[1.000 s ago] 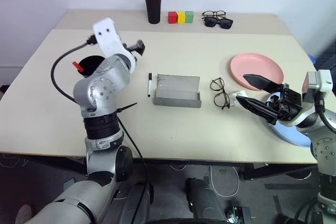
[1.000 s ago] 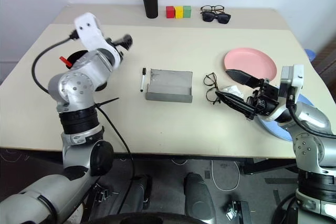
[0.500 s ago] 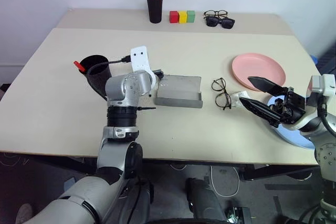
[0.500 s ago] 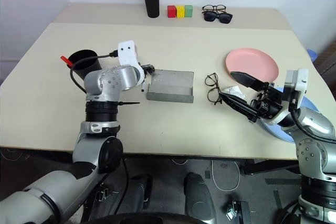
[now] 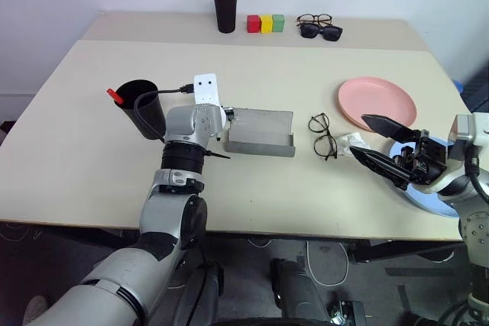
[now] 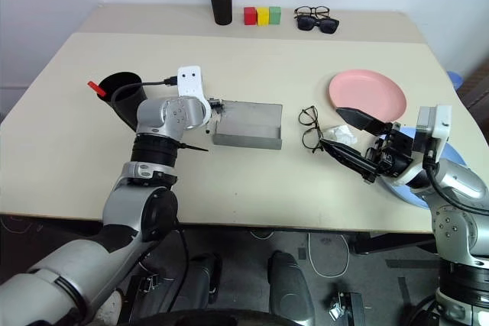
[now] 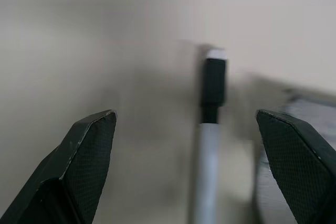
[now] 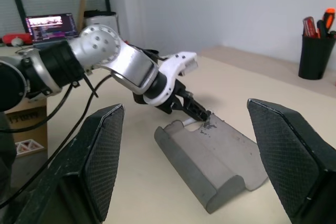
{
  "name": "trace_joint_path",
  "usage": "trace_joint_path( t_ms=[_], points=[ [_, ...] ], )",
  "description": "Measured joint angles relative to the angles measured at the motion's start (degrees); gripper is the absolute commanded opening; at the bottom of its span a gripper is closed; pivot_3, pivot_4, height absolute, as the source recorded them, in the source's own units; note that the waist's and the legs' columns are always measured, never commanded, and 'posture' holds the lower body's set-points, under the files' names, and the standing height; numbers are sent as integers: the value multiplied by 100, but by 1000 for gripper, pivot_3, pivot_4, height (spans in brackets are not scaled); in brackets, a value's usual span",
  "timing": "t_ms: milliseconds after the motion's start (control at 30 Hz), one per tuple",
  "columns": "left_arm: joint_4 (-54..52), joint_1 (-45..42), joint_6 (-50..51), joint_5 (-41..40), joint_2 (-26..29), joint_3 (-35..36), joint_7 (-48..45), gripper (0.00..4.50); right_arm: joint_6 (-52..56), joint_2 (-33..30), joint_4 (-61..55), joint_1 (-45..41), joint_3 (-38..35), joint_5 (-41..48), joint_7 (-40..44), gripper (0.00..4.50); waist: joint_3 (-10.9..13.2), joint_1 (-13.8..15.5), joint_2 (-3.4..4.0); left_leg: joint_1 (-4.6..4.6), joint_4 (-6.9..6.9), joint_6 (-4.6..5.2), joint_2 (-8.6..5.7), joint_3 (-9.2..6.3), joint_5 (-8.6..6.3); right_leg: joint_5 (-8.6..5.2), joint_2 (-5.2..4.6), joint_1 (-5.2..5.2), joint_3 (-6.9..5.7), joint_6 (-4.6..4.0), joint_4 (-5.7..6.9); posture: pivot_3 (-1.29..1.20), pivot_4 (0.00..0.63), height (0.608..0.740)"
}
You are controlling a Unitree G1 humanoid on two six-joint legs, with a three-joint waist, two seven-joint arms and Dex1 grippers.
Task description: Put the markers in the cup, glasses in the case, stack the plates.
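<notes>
The left tool has its two black, fine-textured fingers spread wide with nothing held; in the left wrist view the white marker lies lengthwise in the gap between them, black cap at the far end, its outline soft and hard to read. In the head views the left arm covers that marker. Just beside this tool sits the grey hard-shell case, lid open, silvery lining showing. Off to its other side stands the wide tapered black cup, with the red marker poking over the rim, most of its body hidden inside.

The right tool is also open and empty, hanging above the bench. Near its tips lie the thin wire-framed glasses; beyond it rests the round, shallow salmon-pink plate. The light blue plate is mostly hidden under this arm.
</notes>
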Motion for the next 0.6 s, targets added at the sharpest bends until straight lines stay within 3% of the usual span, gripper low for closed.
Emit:
trace_joint_path(
  t_ms=[100, 200, 433, 600],
  points=[
    [215, -105, -107, 62, 3, 23, 29, 4333, -5, -2, 3, -5, 0, -1, 18, 3812, 0, -1, 0, 0, 0, 0, 0, 0, 0, 1, 0, 0, 0, 2, 0, 0, 150, 740],
    [404, -178, -224, 81, 20, 63, 69, 3536, -8, -5, 14, -5, 0, -5, 20, 3812, 0, -2, 0, 1, 0, 0, 0, 0, 0, -1, 0, 0, 0, 6, 0, 0, 150, 740],
    [985, -427, -582, 110, 48, 193, 144, 128, -12, -5, 24, -3, 0, -30, 13, 3812, 0, 21, 0, -3, 1, 0, -6, 0, 0, 3, -7, 1, -1, 11, -2, 0, 150, 740],
    [1031, -456, -615, 117, 41, 227, 190, 53, -17, -5, 24, 20, 0, -31, 7, 3812, 0, 17, 0, -3, 2, 0, -6, -2, 0, 5, -7, 1, -1, 13, -2, 0, 150, 740]
  ],
)
